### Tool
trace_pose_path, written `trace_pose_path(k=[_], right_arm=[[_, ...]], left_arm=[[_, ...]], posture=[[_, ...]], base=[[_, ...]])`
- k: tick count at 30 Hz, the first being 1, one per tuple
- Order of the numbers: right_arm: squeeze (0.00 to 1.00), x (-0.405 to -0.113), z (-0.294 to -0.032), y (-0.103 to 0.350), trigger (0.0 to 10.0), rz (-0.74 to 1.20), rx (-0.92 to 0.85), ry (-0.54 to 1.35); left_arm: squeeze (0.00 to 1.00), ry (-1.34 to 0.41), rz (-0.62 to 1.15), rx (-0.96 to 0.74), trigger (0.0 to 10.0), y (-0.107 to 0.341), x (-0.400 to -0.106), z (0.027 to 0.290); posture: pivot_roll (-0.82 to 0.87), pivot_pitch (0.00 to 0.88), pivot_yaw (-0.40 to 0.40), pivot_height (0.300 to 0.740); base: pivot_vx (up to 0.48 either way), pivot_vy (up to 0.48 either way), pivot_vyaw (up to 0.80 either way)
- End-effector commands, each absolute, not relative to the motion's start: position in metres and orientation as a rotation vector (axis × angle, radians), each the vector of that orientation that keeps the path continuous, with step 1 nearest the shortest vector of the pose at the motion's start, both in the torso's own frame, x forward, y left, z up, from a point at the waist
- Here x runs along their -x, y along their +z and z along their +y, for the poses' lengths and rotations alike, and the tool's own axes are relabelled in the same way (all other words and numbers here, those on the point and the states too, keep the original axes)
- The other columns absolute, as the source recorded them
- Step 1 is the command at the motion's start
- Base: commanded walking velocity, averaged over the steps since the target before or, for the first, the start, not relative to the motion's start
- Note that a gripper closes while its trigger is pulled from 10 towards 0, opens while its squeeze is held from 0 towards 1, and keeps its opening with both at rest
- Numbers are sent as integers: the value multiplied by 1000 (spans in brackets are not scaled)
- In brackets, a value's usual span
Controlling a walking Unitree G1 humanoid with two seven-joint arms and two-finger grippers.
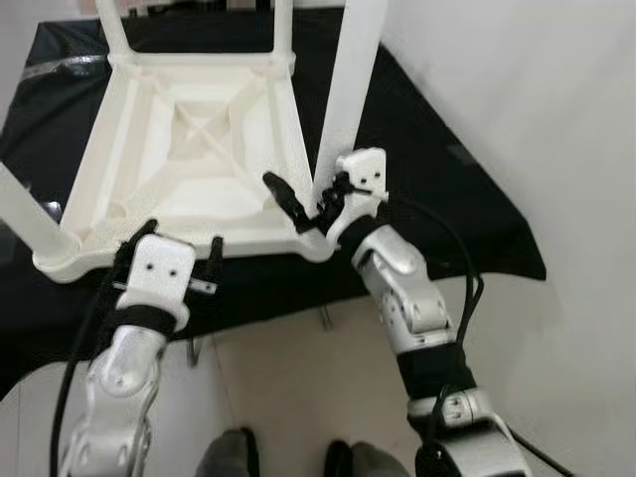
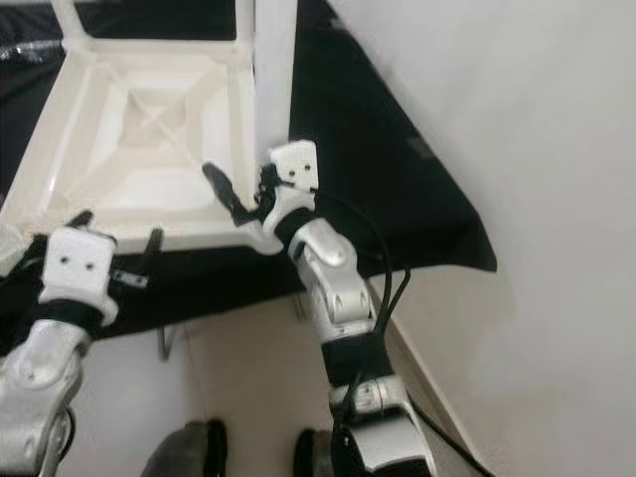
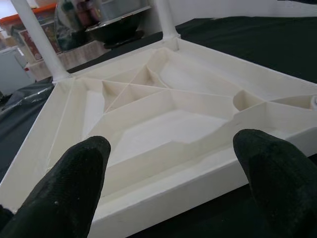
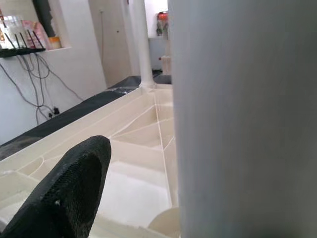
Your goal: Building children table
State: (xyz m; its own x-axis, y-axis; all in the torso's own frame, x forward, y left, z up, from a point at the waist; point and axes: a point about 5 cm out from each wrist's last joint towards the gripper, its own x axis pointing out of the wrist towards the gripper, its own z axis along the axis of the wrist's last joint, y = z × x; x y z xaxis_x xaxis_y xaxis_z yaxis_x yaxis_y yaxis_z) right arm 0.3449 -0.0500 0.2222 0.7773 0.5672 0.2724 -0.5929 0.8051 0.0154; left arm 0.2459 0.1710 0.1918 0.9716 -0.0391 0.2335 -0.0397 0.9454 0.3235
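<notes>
The white tabletop [image 1: 189, 149] lies upside down on the black bench [image 1: 447, 189], near its front edge, legs pointing up. The left tool [image 1: 171, 256] spreads wide across the tabletop's near rim. The right tool [image 1: 310, 204] stands open around the near right leg [image 1: 348, 89].

no text or number can be read anywhere. the coloured boxes [image 3: 29, 39] on the shelf are too blurred.

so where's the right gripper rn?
The right gripper is at the near right corner of the upturned table, fingers open around the base of that corner's leg.
</notes>
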Motion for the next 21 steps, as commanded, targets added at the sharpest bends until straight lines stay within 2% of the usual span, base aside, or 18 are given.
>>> trace_pose_path(k=[1, 9, 11, 18, 19, 20, 21], right_arm=[[0, -345, -46, 221, 10000, -262, -87, 648], [0, -347, -42, 213, 10000, -211, -24, 770], [0, -347, -38, 205, 10000, -162, 55, 920], [0, -361, -44, 197, 10000, -97, 123, 978], [0, -365, -47, 199, 6980, -91, 123, 978], [0, -368, -49, 201, 0, -89, 109, 980], [0, -368, -49, 201, 0, -89, 109, 980]], left_arm=[[0, -18, -219, -328, 10000, 186, -247, 168], [0, -67, -213, -315, 10000, 182, -241, 161], [0, -107, -195, -293, 10000, 178, -234, 157], [0, -147, -171, -274, 10000, 170, -220, 154], [0, -153, -165, -270, 10000, 169, -216, 154], [0, -157, -162, -265, 10000, 168, -213, 155], [0, -157, -162, -265, 10000, 168, -213, 155]], posture=[[229, 130, -100, 740], [235, 134, -112, 740], [242, 146, -127, 740], [261, 159, -142, 740], [271, 165, -145, 740], [280, 170, -143, 740], [280, 170, -143, 740]], base=[[0, 0, 0], [0, 0, 0], [0, 0, 0], [0, 0, 0], [0, 0, 0], [0, 0, 0], [0, 0, 0]])
